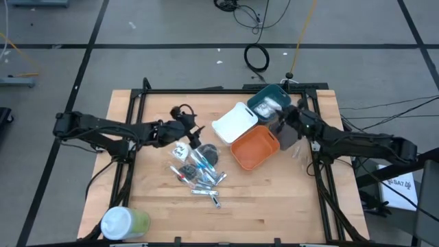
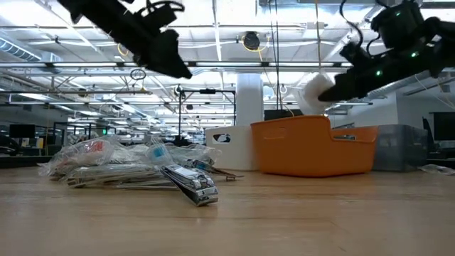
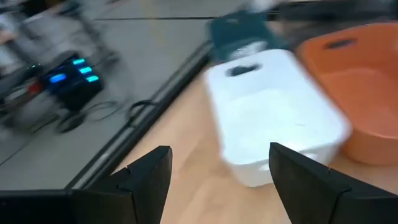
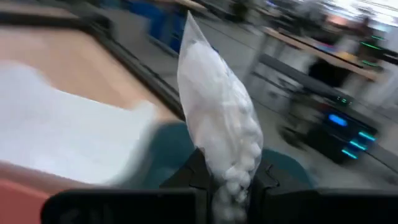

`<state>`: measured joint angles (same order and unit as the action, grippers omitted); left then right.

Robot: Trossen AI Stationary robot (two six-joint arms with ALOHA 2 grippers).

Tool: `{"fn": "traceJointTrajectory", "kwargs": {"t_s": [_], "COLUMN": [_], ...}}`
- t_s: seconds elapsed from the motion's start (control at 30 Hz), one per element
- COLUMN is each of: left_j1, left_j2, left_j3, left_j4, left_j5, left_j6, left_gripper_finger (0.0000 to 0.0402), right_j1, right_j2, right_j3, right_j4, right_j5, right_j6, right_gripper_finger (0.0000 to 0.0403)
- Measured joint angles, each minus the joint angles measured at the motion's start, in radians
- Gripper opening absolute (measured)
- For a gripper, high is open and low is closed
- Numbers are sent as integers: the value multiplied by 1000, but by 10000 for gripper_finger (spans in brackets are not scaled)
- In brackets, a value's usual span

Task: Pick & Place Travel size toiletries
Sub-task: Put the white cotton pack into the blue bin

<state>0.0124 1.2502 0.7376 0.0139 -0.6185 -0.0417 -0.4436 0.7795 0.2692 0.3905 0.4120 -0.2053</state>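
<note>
The travel size toiletries (image 1: 199, 168) lie in a loose pile on the wooden table: silver tubes, clear-wrapped sticks and white packets, also seen in the low view (image 2: 135, 167). My left gripper (image 1: 194, 135) hovers open above the pile's far edge, with nothing between its fingers (image 3: 217, 162). My right gripper (image 1: 285, 116) is raised over the teal bin (image 1: 264, 96) and is shut on a clear packet of white pieces (image 4: 214, 106). That packet also shows in the low view (image 2: 313, 92). My right gripper pinches the packet between its two fingers by one narrow end (image 4: 229, 177). The packet is lifted clear of the table and the bins. In the wrist view its body stretches away from the fingers, wrinkled and creased, over the teal bin (image 4: 168, 155).
A white bin (image 1: 235, 122), an orange bin (image 1: 254, 147), the teal bin and a dark bin (image 1: 288, 134) cluster at the table's far right. A large white-and-green cylinder (image 1: 123, 223) lies at the near left corner. A black frame borders the table.
</note>
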Motion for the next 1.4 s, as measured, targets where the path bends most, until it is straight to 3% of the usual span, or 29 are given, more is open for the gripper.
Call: {"fn": "traceJointTrajectory", "kwargs": {"t_s": [0.1, 0.2, 0.33, 0.47, 0.77, 1.2, 1.4], "left_j1": [0, 0, 0, 0, 1, 1, 1], "left_j2": [-1, 0, 0, 0, 0, 0, 0], "left_j3": [-31, -37, -36, -36, -36, -36, -36], "left_j4": [6, 1, 2, 1, -3, -3, -3], "left_j5": [-73, -82, -69, -58, -56, -55, -54], "left_j6": [-46, -68, -73, -73, -72, -94, -98], "left_gripper_finger": [262, 262, 262, 262, 262, 262, 262], "right_j1": [-61, -128, -219, -283, -331, -330, -330], "right_j2": [55, 131, 248, 340, 403, 403, 403], "right_j3": [0, 0, 0, 0, 0, 0, 0], "right_j4": [14, 56, 151, 241, 289, 317, 317], "right_j5": [29, 26, -74, -108, -153, -154, -187], "right_j6": [7, 15, 38, 54, 35, 87, 188], "right_gripper_finger": [30, 30, 26, 41, 82, 253, 306]}}
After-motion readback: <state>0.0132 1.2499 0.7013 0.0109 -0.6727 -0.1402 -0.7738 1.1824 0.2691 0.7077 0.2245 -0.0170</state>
